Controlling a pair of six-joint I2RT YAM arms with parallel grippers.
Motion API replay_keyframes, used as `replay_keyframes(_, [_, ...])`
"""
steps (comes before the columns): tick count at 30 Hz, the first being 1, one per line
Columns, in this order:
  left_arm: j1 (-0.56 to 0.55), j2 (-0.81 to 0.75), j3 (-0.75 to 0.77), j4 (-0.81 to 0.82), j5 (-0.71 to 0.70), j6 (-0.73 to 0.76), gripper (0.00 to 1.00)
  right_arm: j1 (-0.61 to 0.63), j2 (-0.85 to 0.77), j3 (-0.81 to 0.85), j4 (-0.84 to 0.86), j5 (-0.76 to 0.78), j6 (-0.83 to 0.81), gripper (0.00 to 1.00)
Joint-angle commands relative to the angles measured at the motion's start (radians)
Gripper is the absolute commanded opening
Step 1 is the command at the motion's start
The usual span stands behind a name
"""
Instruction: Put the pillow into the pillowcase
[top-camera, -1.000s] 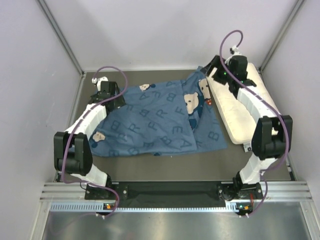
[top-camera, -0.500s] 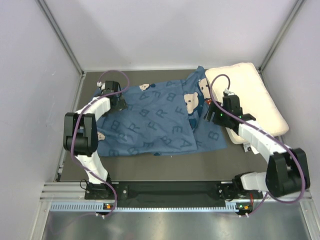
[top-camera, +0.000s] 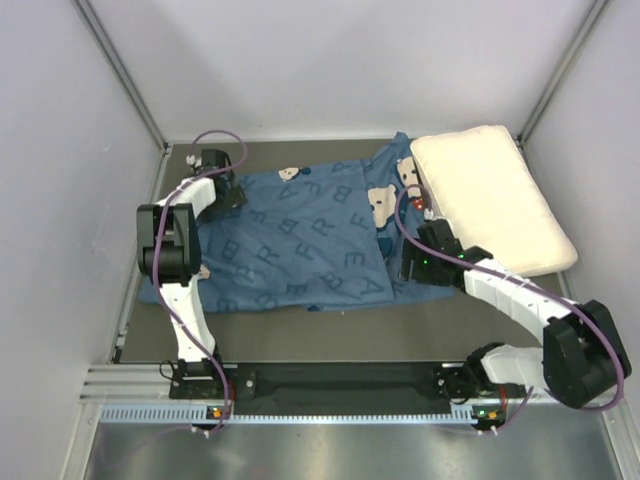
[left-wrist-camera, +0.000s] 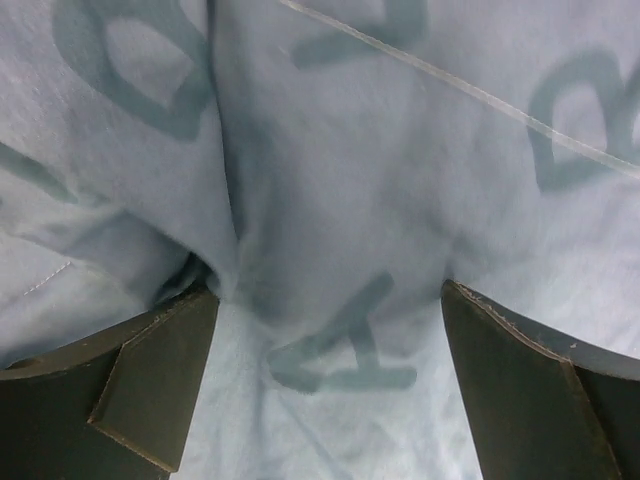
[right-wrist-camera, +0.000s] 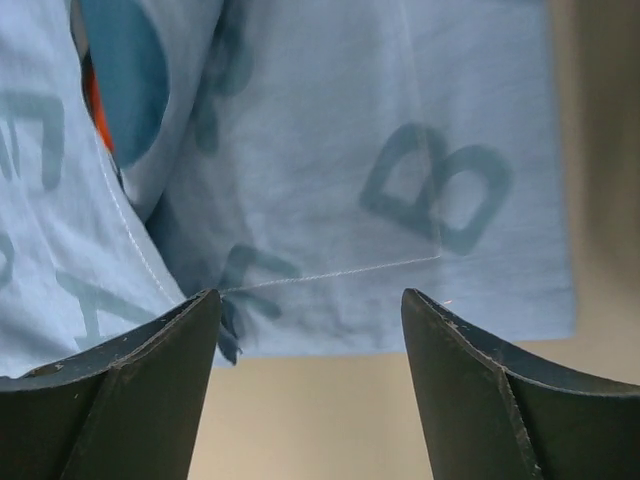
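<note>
The blue pillowcase (top-camera: 300, 240) lies spread flat on the table, printed with letters and teddy-bear faces. The cream-white pillow (top-camera: 495, 200) lies at the back right, its left edge touching the pillowcase. My left gripper (top-camera: 230, 195) is open over the pillowcase's back left part; in the left wrist view its gripper (left-wrist-camera: 328, 300) straddles the fabric (left-wrist-camera: 330, 200) near a printed letter A. My right gripper (top-camera: 408, 268) is open over the pillowcase's near right edge; in the right wrist view its gripper (right-wrist-camera: 310, 300) frames the hem (right-wrist-camera: 330, 270) and bare table. Neither gripper holds anything.
Grey walls (top-camera: 60, 200) close in the left, back and right sides. A metal rail (top-camera: 330, 385) with the arm bases runs along the near edge. Bare table (top-camera: 330, 335) shows in front of the pillowcase, and in the right wrist view (right-wrist-camera: 310, 420).
My right arm has left the pillow at the back right and come down to the pillowcase's near right edge. My left gripper has shifted slightly toward the back left corner.
</note>
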Motion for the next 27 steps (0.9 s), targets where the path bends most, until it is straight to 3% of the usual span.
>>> replay_keyframes(1, [0.036,0.050,0.073,-0.015,0.017,-0.003,0.99,0.041,0.042,0.010,-0.017,0.064,0.050,0.72])
replay_keyframes(10, [0.105,0.156,0.237,-0.058,0.033,0.008,0.99,0.127,0.125,-0.020,-0.090,0.095,0.156,0.68])
replay_keyframes(14, [0.131,0.194,0.311,-0.078,0.050,0.011,0.99,0.187,0.150,-0.039,-0.098,0.105,0.194,0.56])
replay_keyframes(18, [0.139,0.214,0.363,-0.103,0.031,0.015,0.99,0.246,0.185,-0.045,-0.130,0.145,0.227,0.52])
replay_keyframes(19, [0.139,0.213,0.366,-0.121,0.031,0.019,0.99,0.271,0.187,-0.039,-0.147,0.153,0.222,0.38])
replay_keyframes(21, [0.141,0.179,0.336,-0.111,0.013,0.022,0.99,0.303,0.182,-0.028,-0.171,0.179,0.242,0.31])
replay_keyframes(22, [0.139,0.165,0.323,-0.097,0.007,0.029,0.99,0.311,0.179,-0.022,-0.188,0.181,0.245,0.20])
replay_keyframes(25, [0.141,0.125,0.296,-0.072,-0.021,0.042,0.99,0.346,0.169,-0.014,-0.228,0.185,0.259,0.00])
replay_keyframes(27, [0.139,0.115,0.297,-0.078,-0.030,0.045,0.99,0.380,0.153,-0.020,-0.270,0.188,0.268,0.00])
